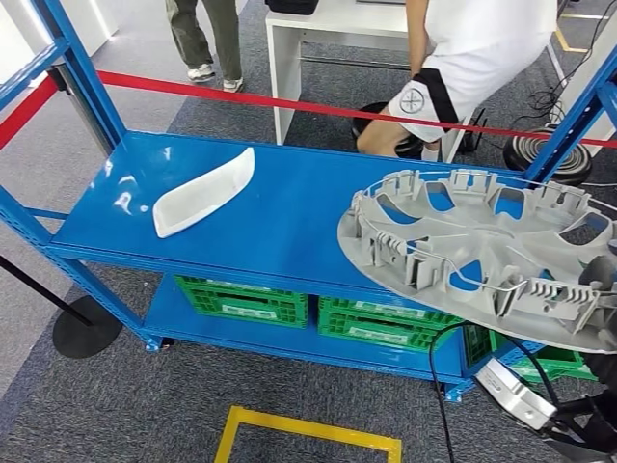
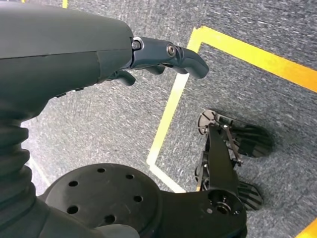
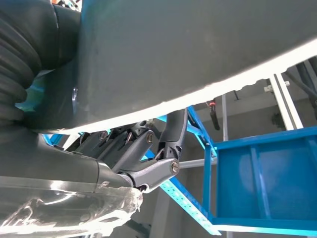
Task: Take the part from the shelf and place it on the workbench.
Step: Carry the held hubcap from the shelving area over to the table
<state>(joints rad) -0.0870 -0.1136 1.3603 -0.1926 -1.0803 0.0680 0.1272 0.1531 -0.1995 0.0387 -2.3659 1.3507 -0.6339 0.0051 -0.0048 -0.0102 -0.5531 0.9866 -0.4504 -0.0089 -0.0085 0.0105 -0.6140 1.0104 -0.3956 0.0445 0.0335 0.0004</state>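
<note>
A large grey wheel cover (image 1: 480,251) hangs tilted over the right end of the blue shelf top (image 1: 291,222), inner ribs facing up. My right hand (image 1: 603,275) grips it at its near right rim. In the right wrist view the cover (image 3: 186,49) lies right against the hand, and the dark fingers (image 3: 164,153) curl up to its edge. A white curved part (image 1: 203,193) lies on the left of the shelf top. My left hand (image 2: 123,54) hangs over the grey carpet, fingers loosely stretched, holding nothing.
Green crates (image 1: 247,299) stand on the lower shelf. A red tape (image 1: 291,101) runs behind the shelf, with a white table (image 1: 320,39) and two people beyond. A yellow floor marking (image 1: 306,429) lies in front; a black stand base (image 1: 86,326) sits at the left.
</note>
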